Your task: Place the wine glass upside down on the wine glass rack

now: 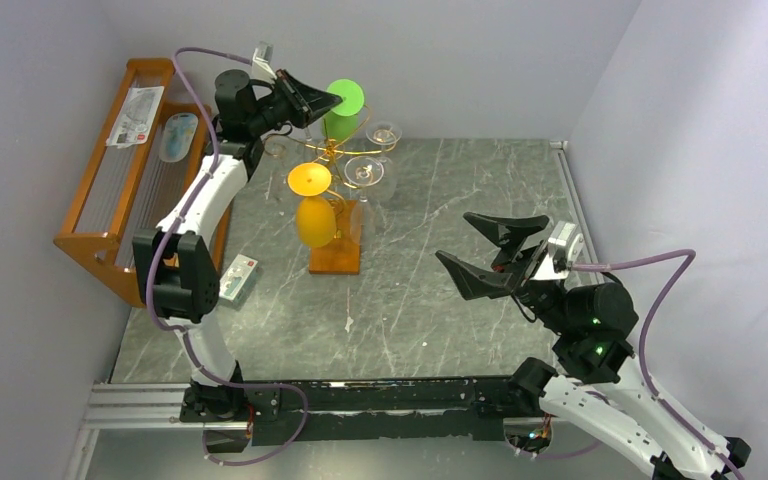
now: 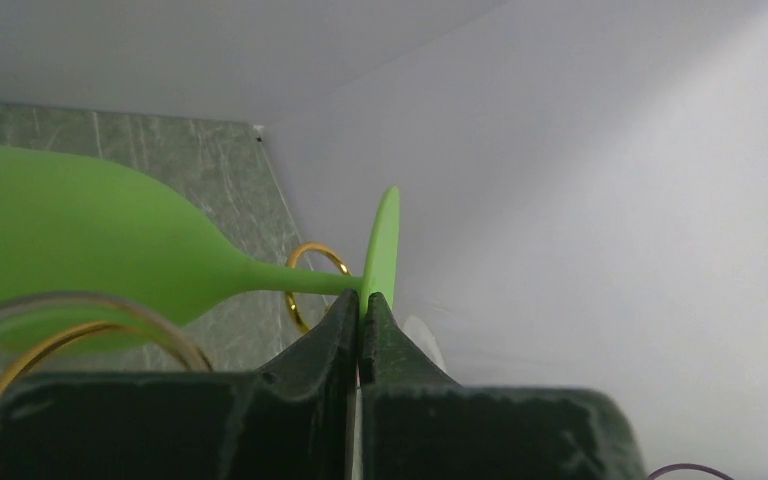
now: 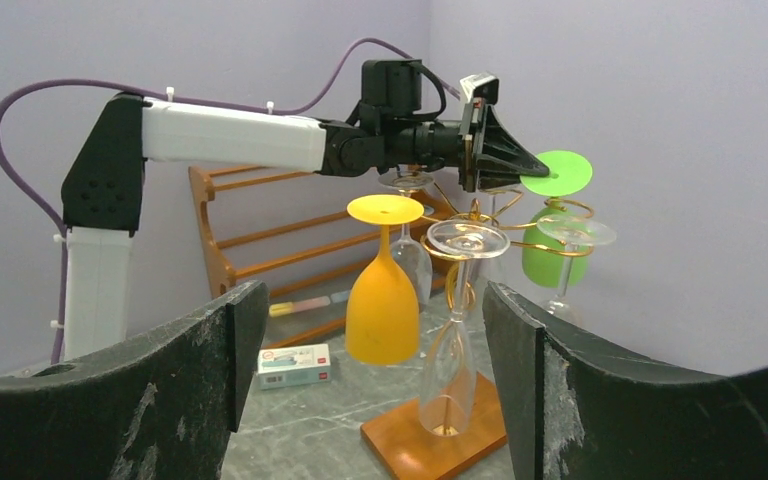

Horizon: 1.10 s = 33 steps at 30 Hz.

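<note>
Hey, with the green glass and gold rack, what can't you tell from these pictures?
Top view: the foot of the green plastic wine glass and the shut left gripper hide its stem, so seating on the thin gold wire rack is unclear.
Left wrist view: bowl cut off at left edge; rack ring blurred.
Top view, small white box: print too small.
</note>
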Tool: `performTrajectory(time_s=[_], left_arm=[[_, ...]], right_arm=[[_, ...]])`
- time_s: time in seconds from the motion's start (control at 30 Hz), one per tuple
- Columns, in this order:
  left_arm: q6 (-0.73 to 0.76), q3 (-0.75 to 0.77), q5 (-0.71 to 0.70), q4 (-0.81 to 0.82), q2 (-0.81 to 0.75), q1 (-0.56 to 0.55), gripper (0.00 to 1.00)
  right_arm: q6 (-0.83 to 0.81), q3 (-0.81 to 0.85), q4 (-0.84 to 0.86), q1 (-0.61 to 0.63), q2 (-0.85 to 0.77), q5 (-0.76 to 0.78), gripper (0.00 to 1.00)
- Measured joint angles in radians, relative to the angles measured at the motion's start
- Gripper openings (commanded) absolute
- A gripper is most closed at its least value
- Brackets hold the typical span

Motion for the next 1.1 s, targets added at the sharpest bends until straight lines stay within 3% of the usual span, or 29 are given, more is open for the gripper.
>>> performTrajectory(time_s=[1.1], left_arm=[[0.037,-0.042,-0.006,-0.200,-0.148,0.000,0.05]], right_arm=[[0.043,-0.018,0.023,0.000,0.014,0.013,0.81]])
